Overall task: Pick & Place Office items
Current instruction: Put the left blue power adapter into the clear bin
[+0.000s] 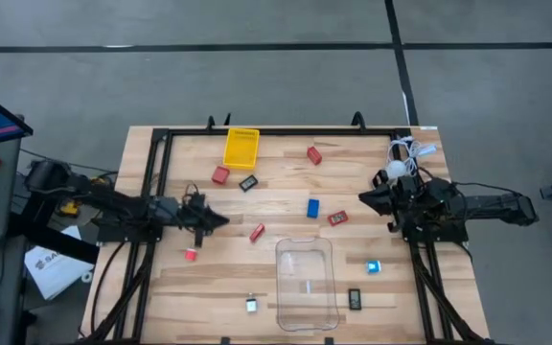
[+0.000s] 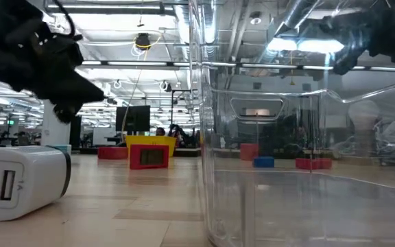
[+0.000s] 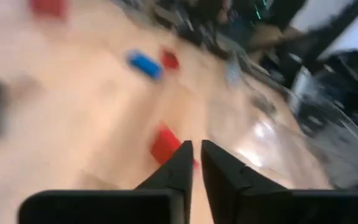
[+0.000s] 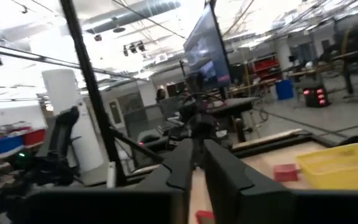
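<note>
A large industrial lab or workshop: grey concrete floor [image 1: 257, 67], exposed ceiling ducts [image 2: 142, 8], strip lights, a monitor [image 4: 205, 43], and what may be storage bins along distant walls.

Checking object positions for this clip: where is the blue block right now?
In the high view the blue block lies near the table's middle, just left of a red block and above the clear bin.
</note>
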You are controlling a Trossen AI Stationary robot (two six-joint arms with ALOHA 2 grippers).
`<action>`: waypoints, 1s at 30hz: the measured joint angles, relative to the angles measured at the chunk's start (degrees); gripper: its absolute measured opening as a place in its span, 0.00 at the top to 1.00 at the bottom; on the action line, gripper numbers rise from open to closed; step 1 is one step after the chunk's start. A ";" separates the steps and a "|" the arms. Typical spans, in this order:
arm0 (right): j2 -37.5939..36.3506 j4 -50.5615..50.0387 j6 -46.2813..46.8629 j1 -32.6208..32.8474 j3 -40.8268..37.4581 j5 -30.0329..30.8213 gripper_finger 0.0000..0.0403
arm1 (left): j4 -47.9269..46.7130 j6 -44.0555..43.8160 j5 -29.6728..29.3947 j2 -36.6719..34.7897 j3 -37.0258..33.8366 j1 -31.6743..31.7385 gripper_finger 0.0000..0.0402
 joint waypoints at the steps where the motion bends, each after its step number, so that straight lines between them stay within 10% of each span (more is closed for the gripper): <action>1: 0.22 0.17 -0.04 0.69 0.41 0.01 0.85 | 3.66 -0.84 -1.69 2.35 0.03 -2.06 0.87; 5: 1.49 -1.40 -3.00 4.13 2.87 0.03 0.71 | 20.28 7.09 -12.32 12.02 4.10 -8.63 0.75; 12: 7.61 -12.90 -11.02 9.22 12.56 5.92 0.49 | 39.27 48.91 -24.02 22.34 20.72 -7.82 0.57; 17: 15.71 -28.65 -10.13 13.42 21.28 13.48 0.45 | 23.10 72.77 -52.48 18.33 31.57 -5.10 0.53; 23: 25.07 -40.40 -6.77 18.02 28.40 24.98 0.45 | -9.41 71.73 -76.30 9.00 39.28 -8.56 0.54; 30: 32.60 -45.34 -2.56 18.26 31.54 29.88 0.46 | -3.74 72.72 -77.72 0.10 39.99 -18.76 0.60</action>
